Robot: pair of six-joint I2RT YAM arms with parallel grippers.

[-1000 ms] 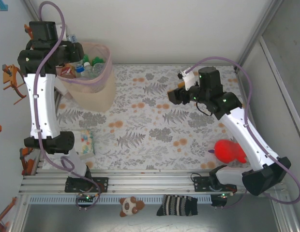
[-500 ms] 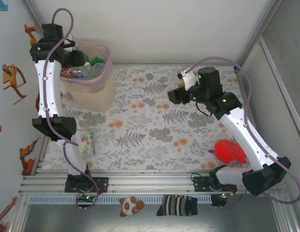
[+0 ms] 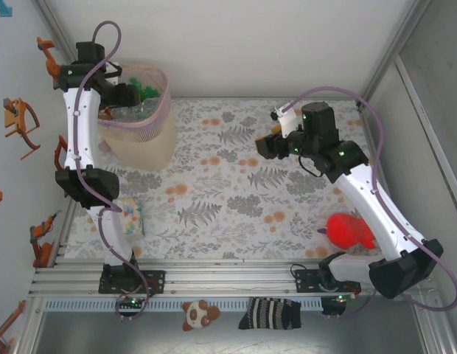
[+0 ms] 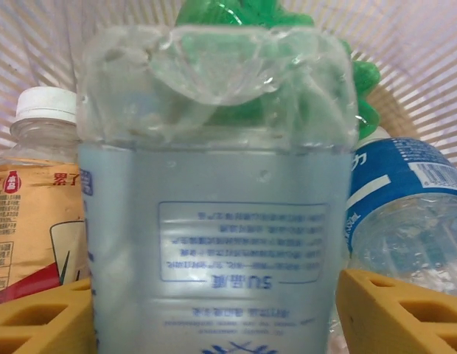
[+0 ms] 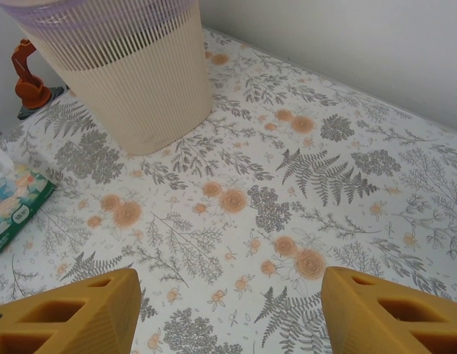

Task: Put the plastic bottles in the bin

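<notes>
One bin (image 3: 144, 144), at least four plastic bottles (image 4: 214, 221), one red plush toy (image 3: 350, 230), one tissue box (image 3: 131, 219).

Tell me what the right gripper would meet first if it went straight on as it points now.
Probably the flowered table, on a bare patch ahead of the right gripper; depth is unclear. The bin stands left of that line.

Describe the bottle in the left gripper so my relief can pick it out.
Find the pale pink bin at the table's far left corner; the left gripper is at its mouth. The clear bottle sits between its yellow fingers, label print upside down. Unlike the orange-labelled bottle and blue-labelled bottle flanking it and the green bottle behind, it is colourless with a pale label.
</notes>
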